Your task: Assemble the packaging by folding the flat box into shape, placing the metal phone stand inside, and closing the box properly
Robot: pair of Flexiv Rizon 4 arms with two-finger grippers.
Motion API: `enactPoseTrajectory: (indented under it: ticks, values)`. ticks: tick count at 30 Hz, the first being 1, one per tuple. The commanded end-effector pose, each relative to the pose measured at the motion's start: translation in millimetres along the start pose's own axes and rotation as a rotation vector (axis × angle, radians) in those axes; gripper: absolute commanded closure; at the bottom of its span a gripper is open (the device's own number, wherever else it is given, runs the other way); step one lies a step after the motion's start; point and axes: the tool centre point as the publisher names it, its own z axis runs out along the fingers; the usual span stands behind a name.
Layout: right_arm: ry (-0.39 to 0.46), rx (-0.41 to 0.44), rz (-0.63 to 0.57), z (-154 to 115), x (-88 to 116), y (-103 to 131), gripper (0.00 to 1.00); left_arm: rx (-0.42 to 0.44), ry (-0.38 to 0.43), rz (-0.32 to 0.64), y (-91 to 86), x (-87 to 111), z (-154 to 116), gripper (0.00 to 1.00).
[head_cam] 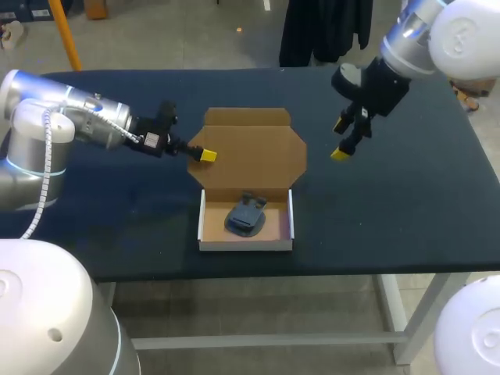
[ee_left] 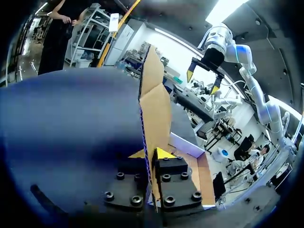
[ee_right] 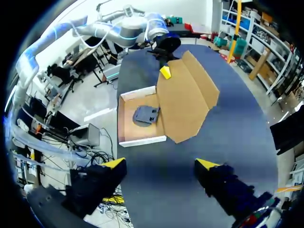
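Left wrist view: left gripper [ee_left: 153, 153] pinches the box lid [ee_left: 156, 109]; right gripper [head_cam: 339, 141] hangs spread.

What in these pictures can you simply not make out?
- Head view: the phone stand is too small and dark to show its shape.
- Head view: the left gripper has its lower finger hidden under the box lid.
- Left wrist view: the phone stand does not show, seemingly blocked by the box lid and the left gripper.
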Motion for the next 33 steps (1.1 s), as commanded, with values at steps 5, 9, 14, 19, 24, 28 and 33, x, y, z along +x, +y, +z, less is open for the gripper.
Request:
enactPoseTrajectory:
  ticks: [5,9,14,19,24,28,33]
  values:
    - [0.011,0.011,0.005,1,-1,1,0.00,0.006,0.012,0.028,1.7,2.9,0,1.00]
    - [0.010,0.013,0.004,0,-1,2,0.00,0.009,0.029,0.075,2.6,7.4,-2,1.00]
    - [0.009,0.013,0.005,0,-1,3,0.00,0.009,0.045,0.119,3.6,12.7,-4,1.00]
    - [0.007,0.014,0.004,-1,1,5,0.00,-0.002,0.052,0.125,3.3,14.6,-4,1.00]
    - [0.002,0.013,0.003,-4,2,8,0.00,-0.002,0.052,0.125,3.3,14.6,-4,1.00]
    - [-0.003,0.021,0.001,-5,2,9,0.00,-0.002,0.052,0.125,3.3,14.6,-4,1.00]
    - [-0.004,0.031,-0.003,-6,0,17,0.00,-0.002,0.052,0.125,3.3,14.6,-4,1.00]
